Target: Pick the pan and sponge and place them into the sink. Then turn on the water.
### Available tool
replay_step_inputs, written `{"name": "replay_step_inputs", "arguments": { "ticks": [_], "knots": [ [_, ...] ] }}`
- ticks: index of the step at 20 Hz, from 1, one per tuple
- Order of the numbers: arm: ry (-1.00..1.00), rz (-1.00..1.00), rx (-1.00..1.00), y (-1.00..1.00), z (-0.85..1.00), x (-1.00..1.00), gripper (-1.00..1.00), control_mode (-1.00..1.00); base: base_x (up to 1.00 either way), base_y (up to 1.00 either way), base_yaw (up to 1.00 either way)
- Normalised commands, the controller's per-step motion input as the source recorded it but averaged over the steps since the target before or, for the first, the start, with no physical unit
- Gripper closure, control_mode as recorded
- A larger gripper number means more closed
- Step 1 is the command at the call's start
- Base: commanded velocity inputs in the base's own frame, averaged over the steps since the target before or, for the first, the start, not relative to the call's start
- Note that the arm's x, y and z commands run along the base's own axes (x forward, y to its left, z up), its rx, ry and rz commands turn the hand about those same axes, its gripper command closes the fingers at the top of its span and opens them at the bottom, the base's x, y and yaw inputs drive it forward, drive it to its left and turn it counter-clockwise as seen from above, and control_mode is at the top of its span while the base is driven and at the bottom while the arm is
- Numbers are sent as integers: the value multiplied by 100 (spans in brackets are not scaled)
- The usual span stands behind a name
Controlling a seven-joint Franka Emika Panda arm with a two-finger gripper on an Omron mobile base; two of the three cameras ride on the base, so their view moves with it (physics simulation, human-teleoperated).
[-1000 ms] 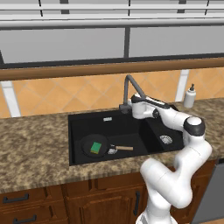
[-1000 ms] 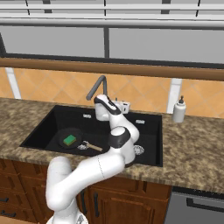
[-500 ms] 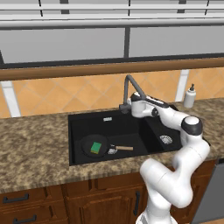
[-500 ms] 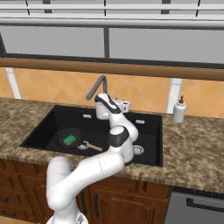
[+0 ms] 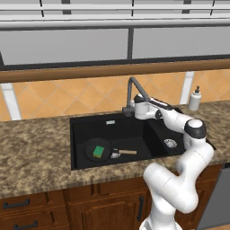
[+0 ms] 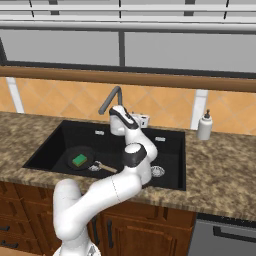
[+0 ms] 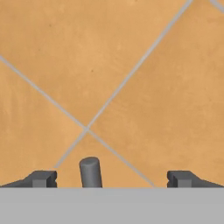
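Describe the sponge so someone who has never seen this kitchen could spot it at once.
Start at the black double-basin sink set in the speckled stone counter below the orange tiled wall. In its wide basin lies a round black pan with a thin wooden handle, and the sponge sits inside that pan. It is the small green rectangle, the only bright thing in the dark basin.

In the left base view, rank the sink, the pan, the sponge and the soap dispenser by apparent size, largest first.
1. sink
2. pan
3. soap dispenser
4. sponge

The dispenser stands farther back than the pan, so its true size against the pan is unsure.
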Motion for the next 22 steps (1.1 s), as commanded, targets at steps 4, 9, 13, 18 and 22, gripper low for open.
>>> {"name": "replay_step_inputs", "arguments": {
  "ticks": [4, 9, 13, 18, 22],
  "knots": [
    [0, 0, 0, -31, 0, 0, -100, -100, 0, 0, 0],
    [0, 0, 0, -30, 0, 0, -100, -100, 0, 0, 0],
    [0, 0, 0, -31, 0, 0, -100, -100, 0, 0, 0],
    [0, 0, 0, -52, 0, 0, -100, -100, 0, 0, 0],
    [0, 0, 0, -79, 0, 0, -100, -100, 0, 0, 0]
  ]
}}
